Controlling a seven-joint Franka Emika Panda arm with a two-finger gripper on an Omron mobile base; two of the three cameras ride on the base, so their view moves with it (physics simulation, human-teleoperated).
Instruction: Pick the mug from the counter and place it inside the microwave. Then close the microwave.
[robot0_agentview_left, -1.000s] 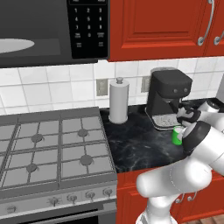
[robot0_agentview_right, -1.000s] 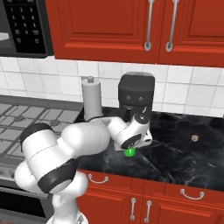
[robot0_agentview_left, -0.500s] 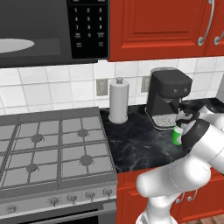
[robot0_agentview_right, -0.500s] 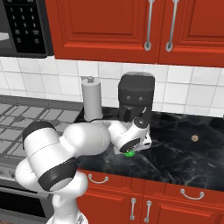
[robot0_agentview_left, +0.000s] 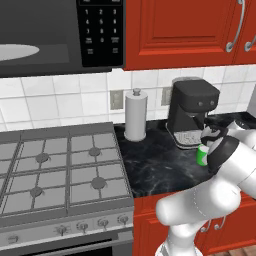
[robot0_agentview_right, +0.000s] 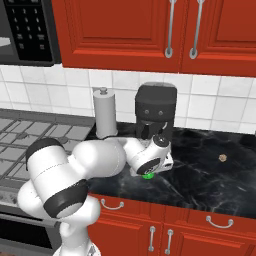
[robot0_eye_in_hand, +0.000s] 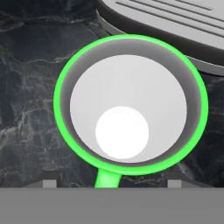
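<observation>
Reaching down, hand (robot0_agentview_right: 150, 172) over mug (robot0_eye_in_hand: 130, 105)

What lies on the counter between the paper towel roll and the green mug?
In the left base view, only bare black marbled counter and the coffee machine's front corner lie between the paper towel roll and the green mug.

**Hidden and cut-off parts**

The small bright green mug (robot0_agentview_left: 201, 155) is mostly covered by the white arm in the right base view; only a sliver (robot0_agentview_right: 148, 175) is seen there. The dark over-range microwave (robot0_agentview_left: 60, 35) is cut by the frame's top and left edges. Whether the gripper's fingertips (robot0_eye_in_hand: 50, 183) touch the mug cannot be told.
</observation>
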